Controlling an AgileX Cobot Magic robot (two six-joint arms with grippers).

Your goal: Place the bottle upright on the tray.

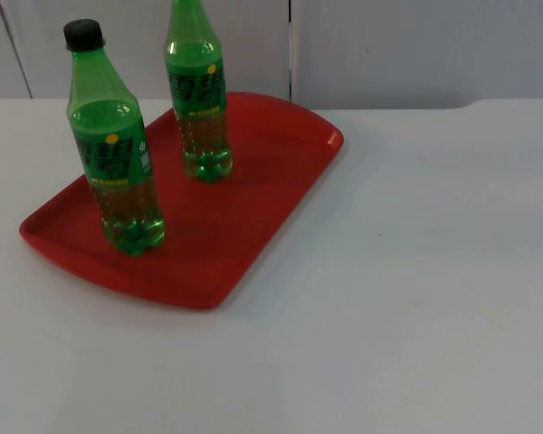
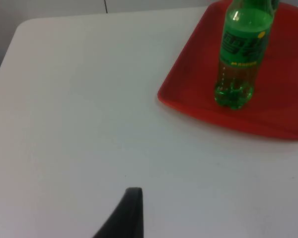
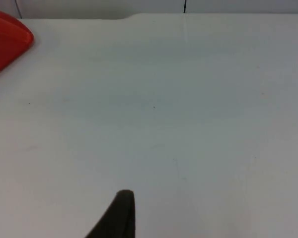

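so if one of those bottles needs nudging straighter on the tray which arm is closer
Probably left. Both green bottles stand upright on the red tray, on the table's left side. The left wrist view looks right at a bottle; the right wrist view catches just the tray's corner.

green labels on both bottles [image 1: 115, 154] [image 1: 196, 86], dark lettering with yellow dot, not legible

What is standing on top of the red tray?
Two green bottles stand upright on the red tray: the near bottle has a black cap; the far bottle's top is cut off by the picture's edge.
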